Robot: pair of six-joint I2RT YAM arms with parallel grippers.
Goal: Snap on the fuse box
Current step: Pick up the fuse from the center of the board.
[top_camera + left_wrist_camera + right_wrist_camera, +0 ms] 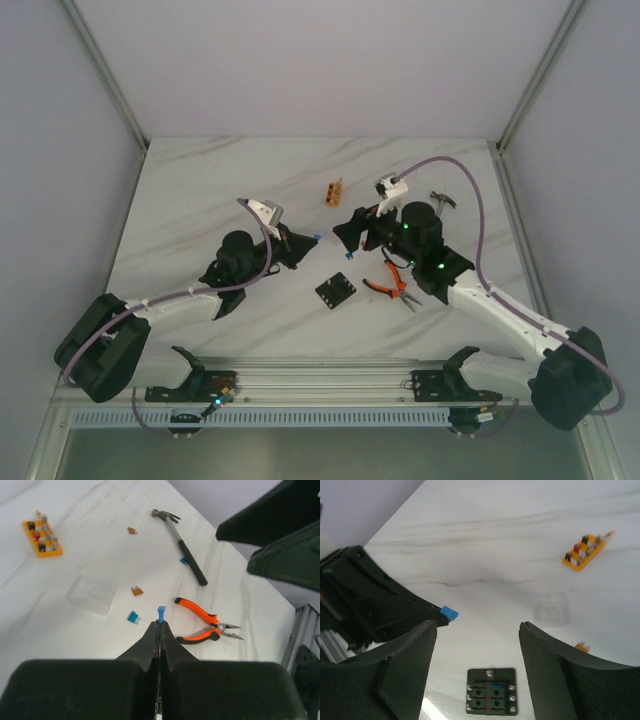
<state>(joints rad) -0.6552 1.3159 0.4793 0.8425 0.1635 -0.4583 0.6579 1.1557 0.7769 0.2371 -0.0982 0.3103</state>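
The fuse box (pixel 336 291) is a small black square block lying flat on the white table between the two arms. In the right wrist view the fuse box (pixel 491 691) lies below and between my open right gripper (pixel 477 627), whose fingers hold nothing. My left gripper (pixel 160 622) is shut on a small blue fuse (pixel 161 613) that sticks out of its tips. That fuse (pixel 450 613) hangs above the table, up and left of the box. From above, the left gripper (pixel 312 240) and right gripper (pixel 350 238) face each other closely.
A clear plastic cover (pixel 92 595) lies on the table, with an orange fuse block (pixel 42 539) beyond it. Orange-handled pliers (pixel 200 622) and a hammer (pixel 182 545) lie to the right. Loose fuses: teal (pixel 133 617), orange (pixel 137 591), brown (pixel 132 530).
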